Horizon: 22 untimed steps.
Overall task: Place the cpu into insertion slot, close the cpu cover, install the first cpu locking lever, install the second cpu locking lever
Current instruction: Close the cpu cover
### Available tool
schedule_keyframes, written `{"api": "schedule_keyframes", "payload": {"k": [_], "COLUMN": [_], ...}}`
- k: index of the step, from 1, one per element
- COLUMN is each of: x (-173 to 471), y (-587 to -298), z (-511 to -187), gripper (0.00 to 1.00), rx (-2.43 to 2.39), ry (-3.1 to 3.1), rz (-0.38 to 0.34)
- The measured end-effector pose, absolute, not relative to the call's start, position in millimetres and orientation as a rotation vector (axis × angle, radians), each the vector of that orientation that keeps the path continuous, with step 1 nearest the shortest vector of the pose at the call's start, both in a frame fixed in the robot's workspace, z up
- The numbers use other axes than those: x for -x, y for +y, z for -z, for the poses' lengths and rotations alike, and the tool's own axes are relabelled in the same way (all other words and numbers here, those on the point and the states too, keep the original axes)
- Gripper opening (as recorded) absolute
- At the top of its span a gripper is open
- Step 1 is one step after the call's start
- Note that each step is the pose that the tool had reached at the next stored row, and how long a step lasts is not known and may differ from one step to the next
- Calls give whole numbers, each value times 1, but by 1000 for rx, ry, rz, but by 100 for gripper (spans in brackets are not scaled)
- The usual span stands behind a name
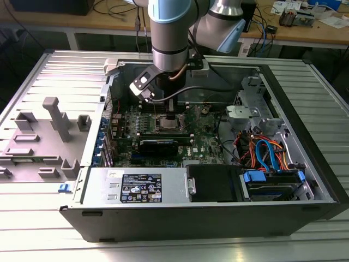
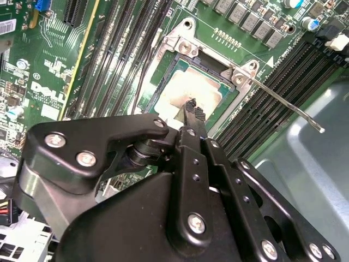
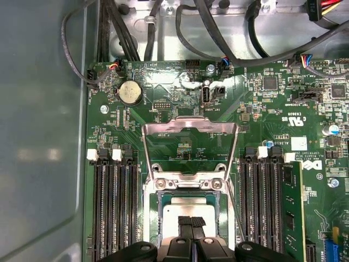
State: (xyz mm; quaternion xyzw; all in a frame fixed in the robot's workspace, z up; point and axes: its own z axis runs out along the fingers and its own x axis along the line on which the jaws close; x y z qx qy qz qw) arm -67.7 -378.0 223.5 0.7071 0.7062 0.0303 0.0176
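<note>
An electronics workshop: an opened computer case (image 1: 191, 218) on a slatted metal table (image 1: 54, 71), cable-strewn wooden benches (image 1: 308, 34) behind.

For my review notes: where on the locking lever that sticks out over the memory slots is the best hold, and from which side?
Probably its free hooked end. The locking lever is a thin rod anchored at one end, and its tip hangs clear over the memory slots. Come from above, with the jaws straddling the rod across its length.

round coin battery (image 3: 130, 93) | black memory slots (image 3: 114, 207) in rows | orange, blue cables (image 1: 264, 154) bundled inside case (image 1: 218, 221) | grey fixture (image 1: 57, 117) beside case
</note>
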Motion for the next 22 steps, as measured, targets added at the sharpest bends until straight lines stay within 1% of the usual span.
{"api": "schedule_keyframes", "payload": {"k": [22], "x": [68], "y": [-378], "z": [-236], "gripper": [11], "rx": [-2197], "ry": [2194], "rz": [-94]}}
